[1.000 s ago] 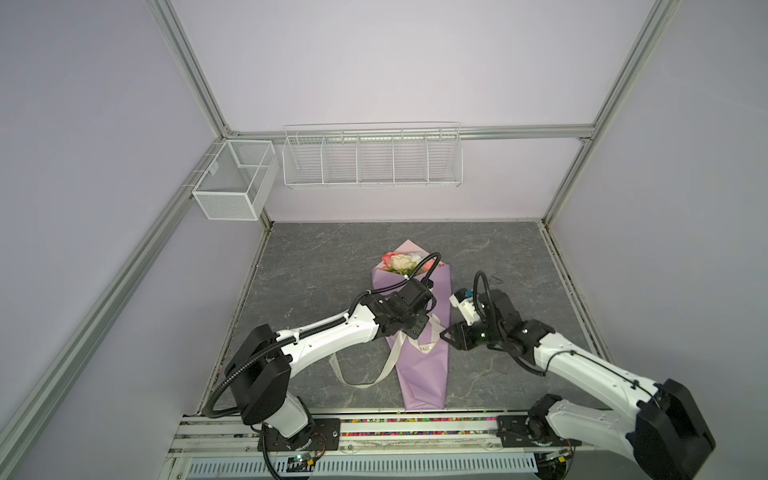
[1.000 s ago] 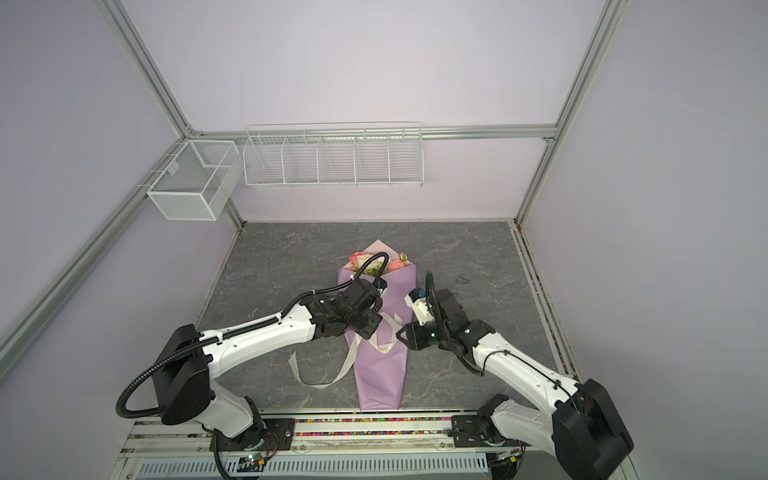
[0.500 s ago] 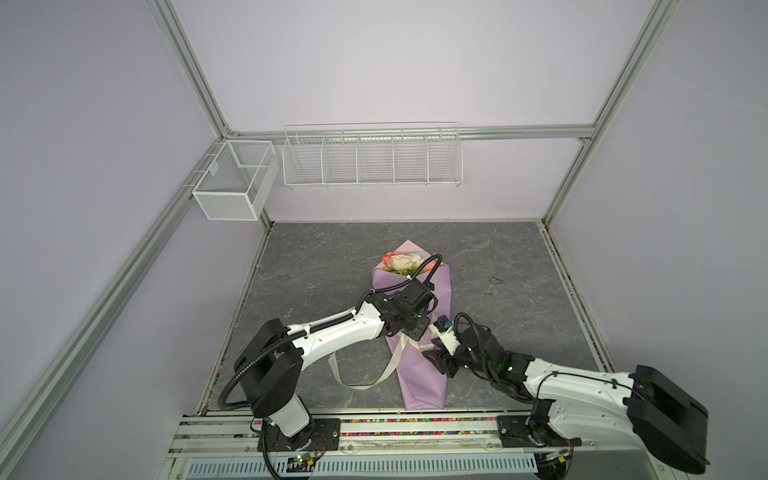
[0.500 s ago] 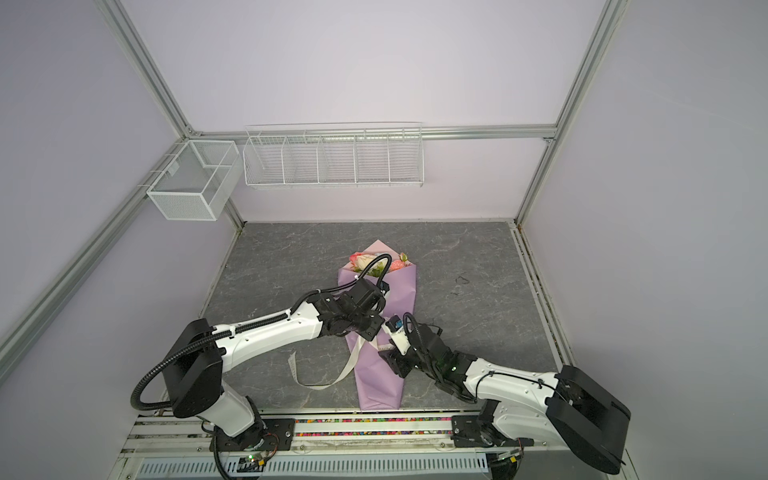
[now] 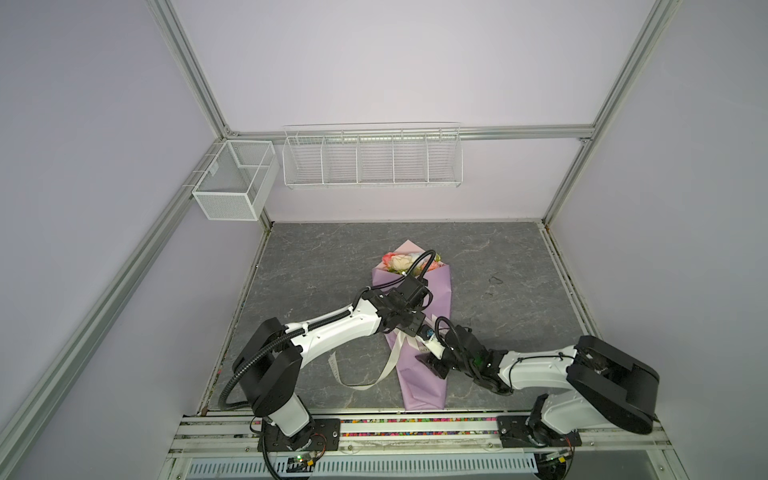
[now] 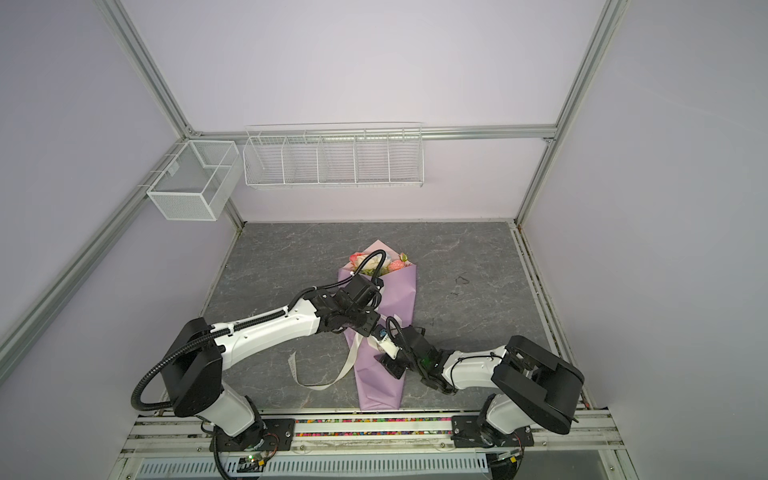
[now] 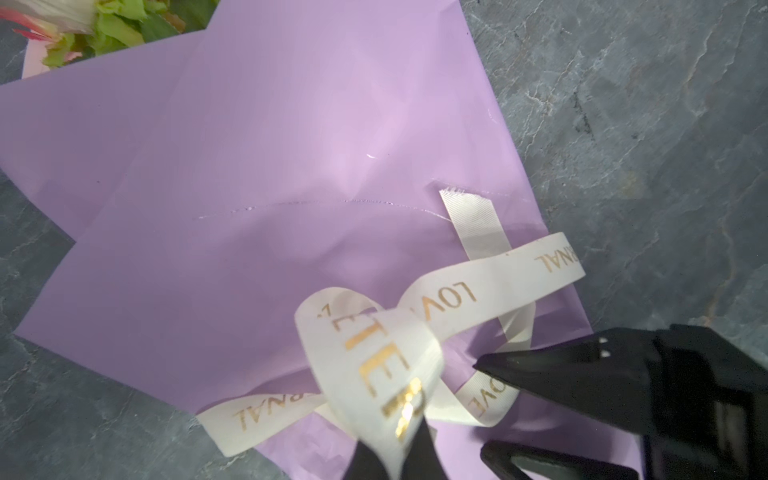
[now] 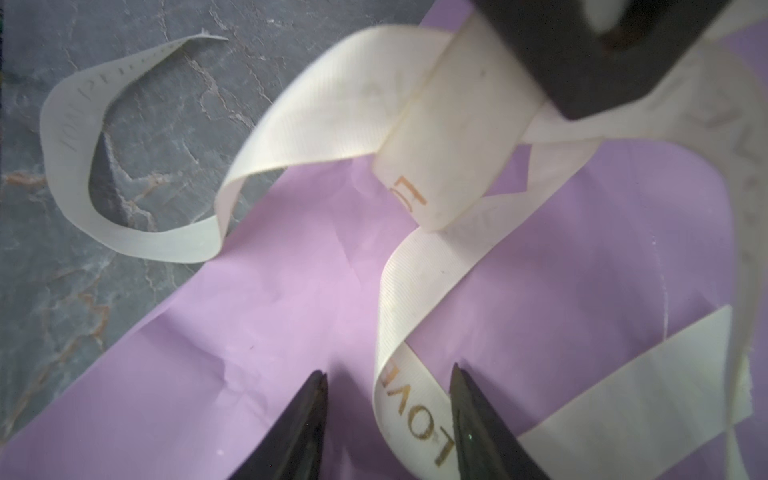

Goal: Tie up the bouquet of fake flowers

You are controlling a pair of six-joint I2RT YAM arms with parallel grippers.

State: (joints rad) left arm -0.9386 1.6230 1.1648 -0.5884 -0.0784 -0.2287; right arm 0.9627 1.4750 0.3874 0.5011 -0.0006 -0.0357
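The bouquet of fake flowers (image 5: 401, 262) (image 6: 376, 262) lies along the middle of the table, rolled in lilac wrapping paper (image 5: 424, 386) (image 7: 291, 145); only its blossoms and leaves (image 7: 83, 25) show. A cream ribbon (image 7: 457, 299) (image 8: 332, 112) with gold letters is looped over the wrap, and its tail (image 5: 365, 374) trails onto the table. My left gripper (image 5: 409, 328) (image 7: 390, 453) is shut on a raised ribbon loop. My right gripper (image 5: 434, 365) (image 8: 387, 371) is open just above the paper, with a ribbon strand lying loose between its fingers.
Two white wire baskets (image 5: 232, 183) (image 5: 372, 158) hang on the back and left walls, well above the table. The grey marbled tabletop (image 5: 498, 332) is bounded by the metal frame rail (image 5: 374, 419) at the front and by walls on the other sides.
My right arm has swung in low from the right of the bouquet; its gripper now sits over the wrap's near part, at the ribbon. The left gripper has kept its hold almost in place.
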